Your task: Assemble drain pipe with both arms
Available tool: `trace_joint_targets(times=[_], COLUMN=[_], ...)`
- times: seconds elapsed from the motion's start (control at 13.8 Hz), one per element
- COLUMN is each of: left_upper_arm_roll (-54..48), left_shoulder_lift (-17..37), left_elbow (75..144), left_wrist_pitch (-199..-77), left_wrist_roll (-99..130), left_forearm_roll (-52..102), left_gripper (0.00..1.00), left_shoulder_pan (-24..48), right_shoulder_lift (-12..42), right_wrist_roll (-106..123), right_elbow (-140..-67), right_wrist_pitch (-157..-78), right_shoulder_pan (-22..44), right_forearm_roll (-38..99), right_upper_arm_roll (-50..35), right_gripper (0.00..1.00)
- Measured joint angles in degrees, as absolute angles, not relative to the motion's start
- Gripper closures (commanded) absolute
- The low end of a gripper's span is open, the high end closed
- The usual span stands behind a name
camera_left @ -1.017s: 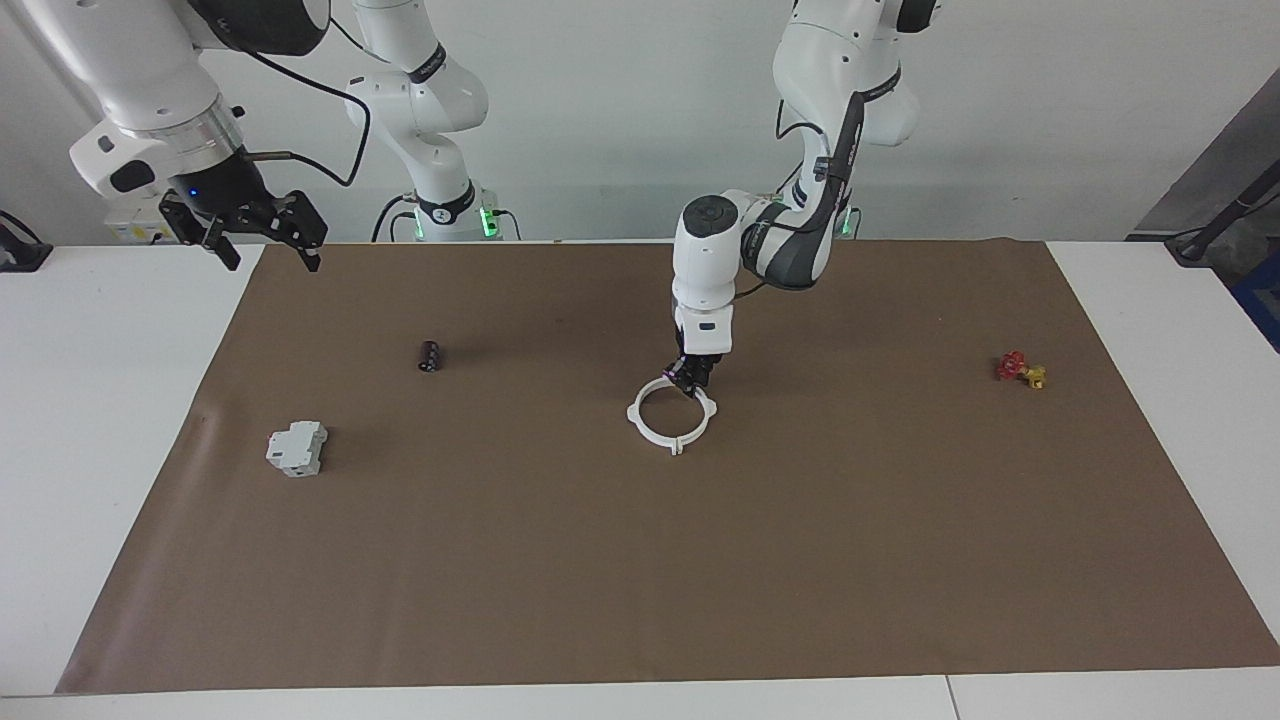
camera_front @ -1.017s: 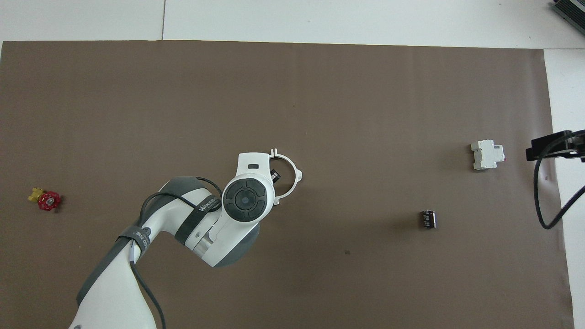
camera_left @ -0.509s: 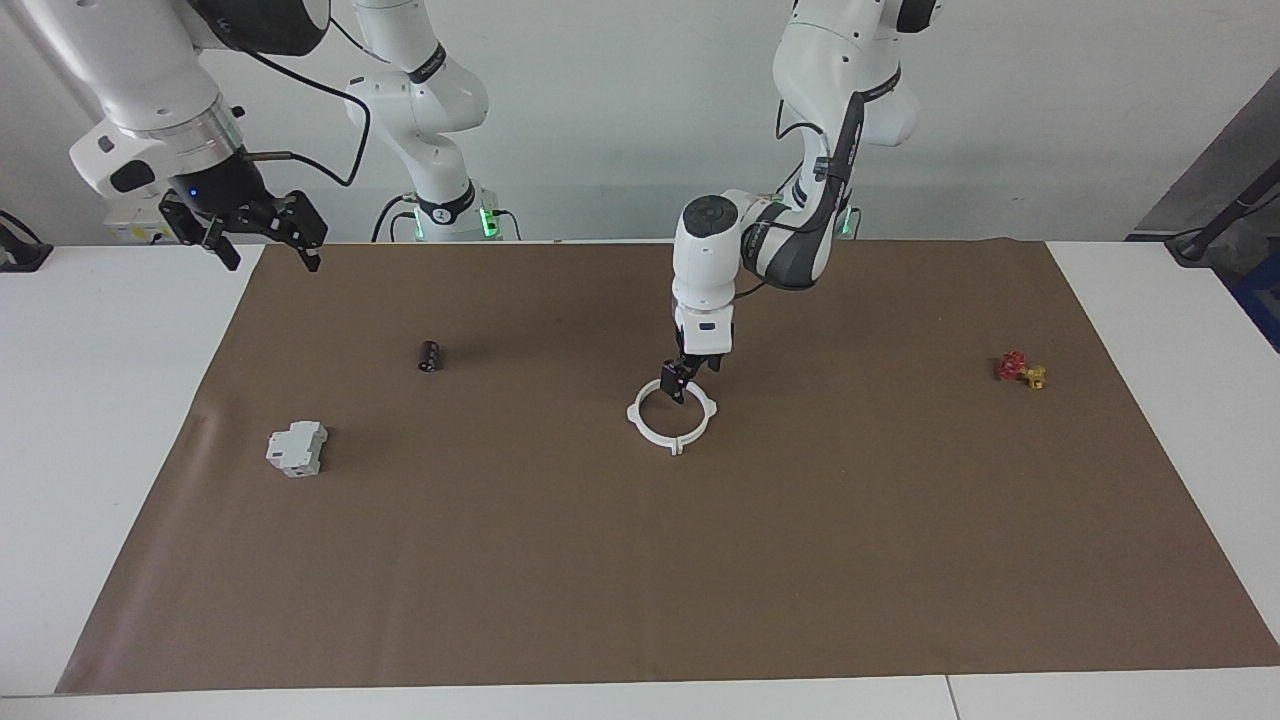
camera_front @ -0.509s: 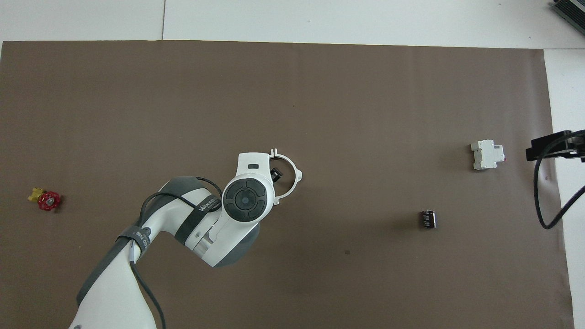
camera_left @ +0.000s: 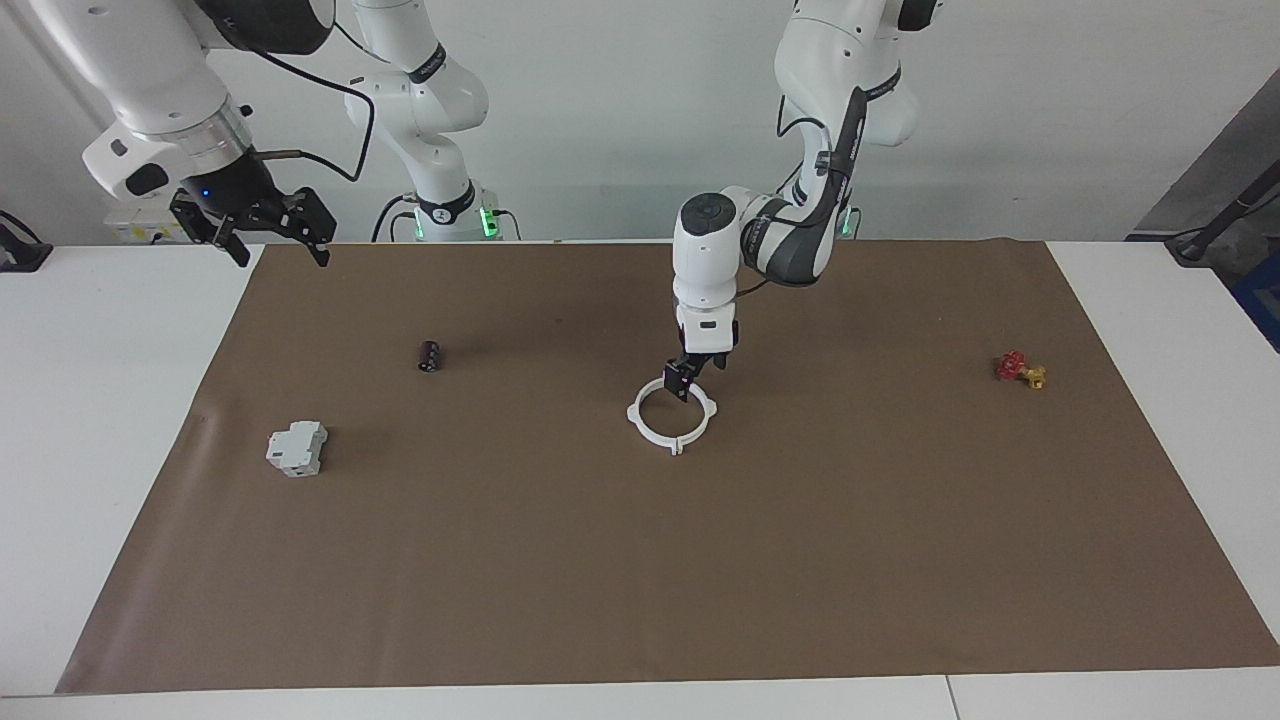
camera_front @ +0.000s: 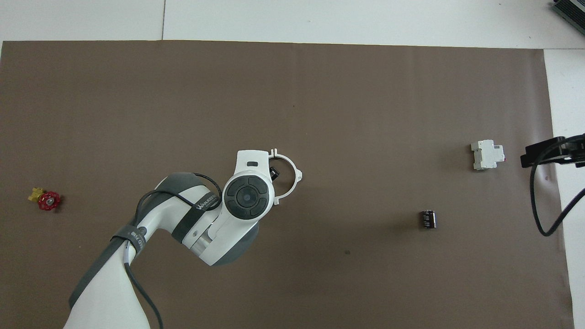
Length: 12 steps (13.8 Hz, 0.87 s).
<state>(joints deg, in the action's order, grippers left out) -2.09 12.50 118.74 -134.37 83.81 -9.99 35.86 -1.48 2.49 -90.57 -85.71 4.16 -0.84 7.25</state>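
The drain pipe [camera_left: 640, 428] lies on the brown mat [camera_left: 640, 580] near the middle as one closed white ring with small tabs. In the overhead view only part of its arc [camera_front: 295, 180] shows, and the left arm hides the rest. My left gripper [camera_left: 690, 376] points down just above the ring's edge nearest the robots. Its fingers are apart and hold nothing. One fingertip [camera_front: 274, 172] shows in the overhead view inside the ring. My right gripper [camera_left: 275, 232] waits open and empty in the air over the mat's side edge at the right arm's end, and it shows partly in the overhead view [camera_front: 548, 153].
A grey-white boxy block [camera_left: 297, 448] [camera_front: 488, 155] and a small dark cylinder [camera_left: 429, 355] [camera_front: 428, 219] lie on the mat toward the right arm's end. A small red and yellow valve part [camera_left: 1020, 369] [camera_front: 45, 199] lies toward the left arm's end.
My left gripper has opened and risen a little off the ring, which stays flat on the mat. My right gripper has shifted slightly.
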Motion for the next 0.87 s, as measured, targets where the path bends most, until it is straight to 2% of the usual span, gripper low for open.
trace_joint_targets(times=[0.51, 0.87], left_upper_arm_roll=[-0.90, -0.15], left_shoulder_lift=[-2.79, -13.32], left_elbow=[114.29, 108.64], left_wrist_pitch=[-112.01, -94.92], left_wrist_roll=[66.65, 46.06], left_forearm_roll=[-10.14, -9.88], left_gripper=[0.00, 0.00], left_shoulder_pan=[31.41, 22.31], right_shoulder_lift=[-1.48, -1.48], right_wrist_roll=[2.51, 2.51], right_elbow=[-90.57, -90.57], right_wrist_pitch=[-85.71, -85.71], right_shoulder_pan=[4.15, 4.15], right_forearm_roll=[-0.84, -0.84], right_upper_arm_roll=[7.23, 7.23], right_gripper=[0.00, 0.00])
